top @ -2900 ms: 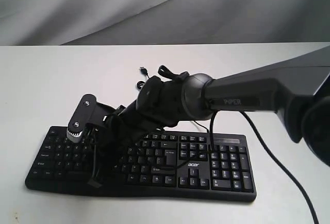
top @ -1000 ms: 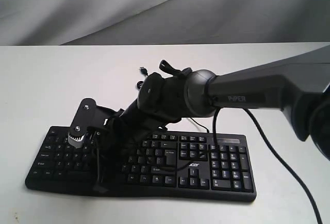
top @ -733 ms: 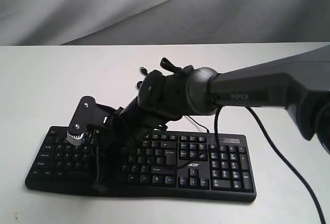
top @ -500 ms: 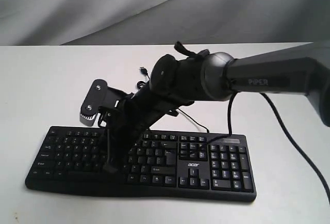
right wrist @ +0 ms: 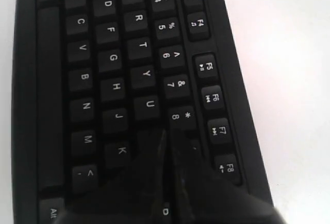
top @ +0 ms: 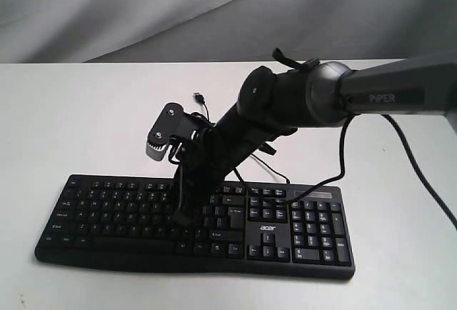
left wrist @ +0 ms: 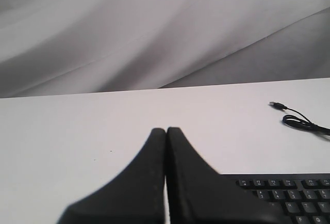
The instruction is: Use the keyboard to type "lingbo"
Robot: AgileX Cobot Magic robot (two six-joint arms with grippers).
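keyboard lies flat along the near edge of the white table, wide and black, number pad on the right of the exterior view and a small white acer logo near it. right tool is down over the letter block, a little left of the keyboard's middle, its two black fingers pressed together into one blunt point with no gap showing. in the right wrist view that point covers the spot just past the u key, between the 8 and the k, with j and m close by; whether it presses the key or only hovers just above it cannot be told. right arm, dark grey with piper lettering, reaches in from the right side of the exterior view and slopes down across the keyboard's far edge, a loose black lead hanging from it over the keys. left tool shows only in the left wrist view: its fingers are together too, holding nothing, pointing out over bare table with a corner of the keyboard just beside them. beyond the keyboard the thin black cable lies in a small loop on the table, its usb plug free on the surface. farthest back hangs a wrinkled grey cloth behind the table's far edge
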